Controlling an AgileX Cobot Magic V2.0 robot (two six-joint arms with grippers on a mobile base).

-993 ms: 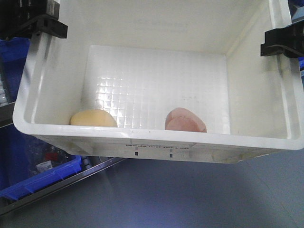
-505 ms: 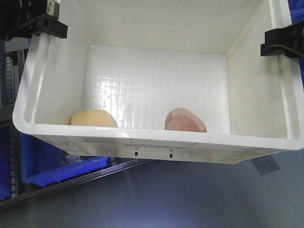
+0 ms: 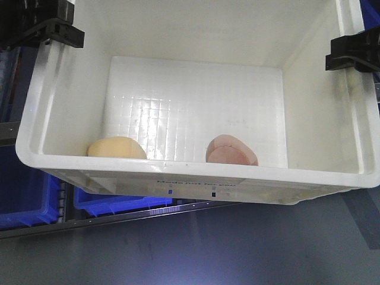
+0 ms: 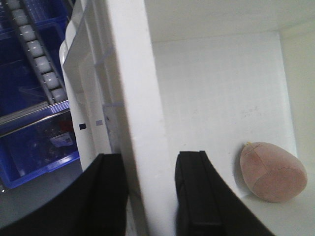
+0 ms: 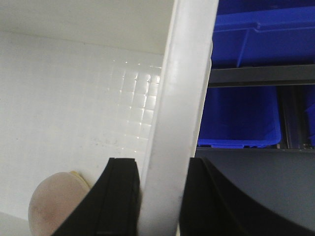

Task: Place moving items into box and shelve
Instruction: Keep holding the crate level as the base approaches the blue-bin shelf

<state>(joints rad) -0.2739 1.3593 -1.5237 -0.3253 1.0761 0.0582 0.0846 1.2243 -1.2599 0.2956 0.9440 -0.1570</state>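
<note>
I hold a white plastic box (image 3: 196, 178) in the air between both arms. My left gripper (image 3: 50, 32) is shut on the box's left wall (image 4: 140, 123), one finger (image 4: 194, 196) inside and one outside. My right gripper (image 3: 353, 53) is shut on the box's right wall (image 5: 179, 123) the same way. A yellow rounded item (image 3: 116, 148) and a pink rounded item (image 3: 231, 151) lie against the box's near wall. The pink item also shows in the left wrist view (image 4: 273, 172) and in the right wrist view (image 5: 56, 204).
Blue storage bins (image 3: 29, 196) sit on a grey metal shelf rail (image 3: 119, 217) below and behind the box; more bins show in the right wrist view (image 5: 246, 113). A roller track (image 4: 37, 54) runs beside the left wall. Dark grey floor (image 3: 208, 255) lies below.
The box and both grippers keep their place in the view. The blue bins and shelf rail behind have shifted and the rail has turned closer to level.
</note>
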